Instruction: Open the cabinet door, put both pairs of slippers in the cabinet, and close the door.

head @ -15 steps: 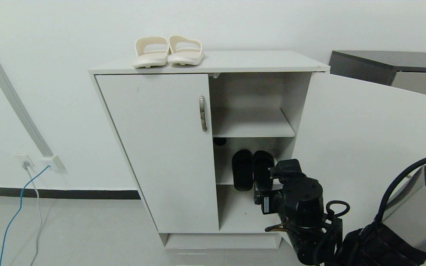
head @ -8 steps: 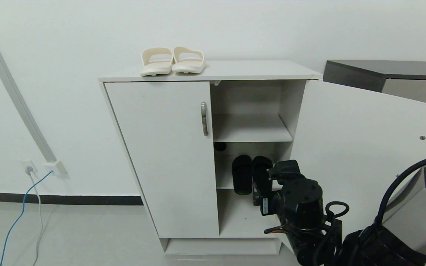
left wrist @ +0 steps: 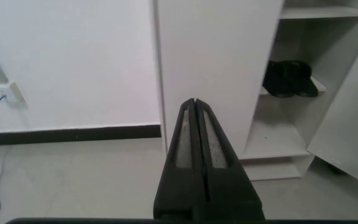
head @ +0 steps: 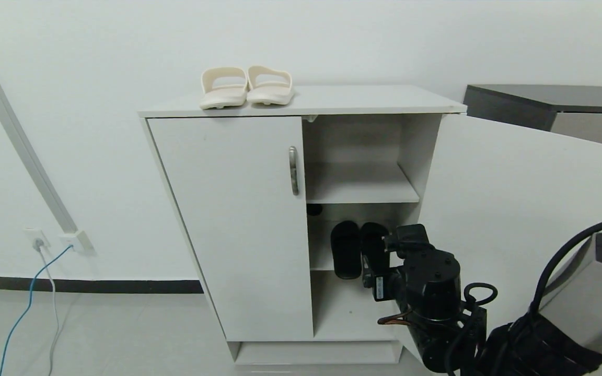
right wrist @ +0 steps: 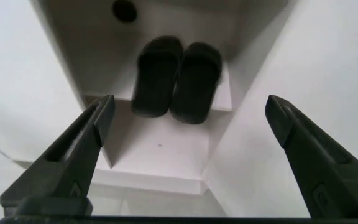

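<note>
Since the earlier pictures the whole head view has slid a little, so the camera has moved; against the cabinet (head: 374,99) the right arm (head: 431,282) sits much where it was, low in front of the open side. The left gripper (left wrist: 194,109) is clenched, its two fingers pressed flat together with nothing between them, held back from the cabinet over the floor and touching nothing. The right gripper (right wrist: 189,106) is released and spread wide, holding nothing; it faces the middle shelf (head: 322,256) well short of the black slippers (right wrist: 178,79), with no contact. At the far left, a wall socket (head: 37,238) has a blue cable (head: 24,303) trailing down to the floor. There are two pairs of slippers, four in all. The cream slippers (head: 247,86) stand side by side on the left part of the cabinet top, open-toed with one broad strap each, toes towards the wall. Below them the left door (head: 238,224) is closed, with one metal handle (head: 293,171) upright at its inner edge. The black pair lies side by side on the middle of three levels, plain slides with their heels towards the front edge; the upper shelf (head: 358,183) is above it and the bottom board (head: 348,313) below. The right door (head: 515,209) stands swung wide open.
</note>
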You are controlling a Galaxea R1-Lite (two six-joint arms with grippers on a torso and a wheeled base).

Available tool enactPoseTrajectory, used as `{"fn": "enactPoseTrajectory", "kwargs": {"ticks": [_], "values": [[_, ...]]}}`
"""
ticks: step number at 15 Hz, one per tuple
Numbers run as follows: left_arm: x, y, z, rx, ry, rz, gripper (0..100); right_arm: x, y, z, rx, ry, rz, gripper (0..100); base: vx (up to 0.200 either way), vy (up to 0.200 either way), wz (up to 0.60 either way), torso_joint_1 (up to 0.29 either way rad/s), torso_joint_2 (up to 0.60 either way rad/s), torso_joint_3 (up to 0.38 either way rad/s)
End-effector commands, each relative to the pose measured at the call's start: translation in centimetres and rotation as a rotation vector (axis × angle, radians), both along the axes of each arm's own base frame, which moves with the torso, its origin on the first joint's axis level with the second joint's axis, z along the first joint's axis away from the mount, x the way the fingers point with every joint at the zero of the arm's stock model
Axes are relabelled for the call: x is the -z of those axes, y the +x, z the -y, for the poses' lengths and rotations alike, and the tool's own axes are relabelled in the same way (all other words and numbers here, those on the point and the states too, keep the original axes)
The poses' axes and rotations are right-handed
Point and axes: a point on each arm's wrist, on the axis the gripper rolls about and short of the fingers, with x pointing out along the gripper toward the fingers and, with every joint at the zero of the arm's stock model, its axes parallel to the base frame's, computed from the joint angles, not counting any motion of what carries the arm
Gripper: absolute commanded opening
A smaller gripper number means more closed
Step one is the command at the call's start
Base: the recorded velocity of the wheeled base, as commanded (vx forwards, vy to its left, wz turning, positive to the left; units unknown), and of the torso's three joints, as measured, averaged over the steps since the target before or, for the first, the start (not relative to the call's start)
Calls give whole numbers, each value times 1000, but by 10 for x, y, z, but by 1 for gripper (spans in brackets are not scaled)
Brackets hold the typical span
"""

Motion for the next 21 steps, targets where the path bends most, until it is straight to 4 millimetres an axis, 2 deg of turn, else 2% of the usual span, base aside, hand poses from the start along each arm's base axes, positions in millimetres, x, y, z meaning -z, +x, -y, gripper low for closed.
{"fn": "enactPoseTrajectory", "kwargs": {"ticks": [1,10,21], "values": [[0,0,0,1,0,1,0,2,-1,-1,-6,-3,0,100,0,200,0,17,2,2],[0,0,0,1,0,1,0,5,-5,6,-17,-41,20,100,0,200,0,0,1,4],[0,0,0,1,-2,1,0,8,-7,6,-48,-55,11,100,0,0,0,0,0,0]]}}
